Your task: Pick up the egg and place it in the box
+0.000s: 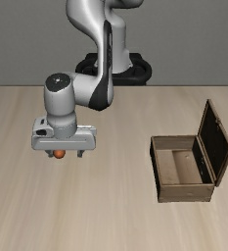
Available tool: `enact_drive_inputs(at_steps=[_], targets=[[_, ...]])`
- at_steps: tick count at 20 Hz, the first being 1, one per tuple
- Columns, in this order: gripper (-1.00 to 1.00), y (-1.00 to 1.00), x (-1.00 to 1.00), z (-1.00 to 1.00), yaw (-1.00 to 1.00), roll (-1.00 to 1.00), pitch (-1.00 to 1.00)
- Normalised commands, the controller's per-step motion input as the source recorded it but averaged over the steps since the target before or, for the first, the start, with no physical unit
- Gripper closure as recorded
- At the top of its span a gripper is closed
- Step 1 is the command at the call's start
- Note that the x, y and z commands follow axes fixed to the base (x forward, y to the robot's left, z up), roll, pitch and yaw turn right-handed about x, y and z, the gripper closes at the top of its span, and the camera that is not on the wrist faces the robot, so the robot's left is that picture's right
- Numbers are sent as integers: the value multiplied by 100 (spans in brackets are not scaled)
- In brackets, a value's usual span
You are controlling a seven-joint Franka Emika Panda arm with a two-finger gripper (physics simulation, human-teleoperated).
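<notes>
A small orange-brown egg (60, 155) peeks out under my gripper (62, 155) at the exterior view's left, low over the wooden table (106, 206). The gripper's body hides most of the egg. The two fingers (45, 154) reach down on either side of it. The dark wooden box (189, 167) stands open at the exterior view's right, its lid (217, 142) tipped back and its inside bare.
The robot's base (125, 69) stands at the back centre. Bare tabletop lies between the gripper and the box.
</notes>
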Motion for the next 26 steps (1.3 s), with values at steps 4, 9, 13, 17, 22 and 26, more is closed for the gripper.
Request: enact_drive_inputs(at_steps=[4,9,13,17,22,26], targets=[[100,0,0,0,0,0,0],[100,0,0,20,0,0,0],[100,0,0,100,0,0,0],[100,0,0,100,0,0,0],[100,0,0,100,0,0,0],[100,0,0,100,0,0,0]])
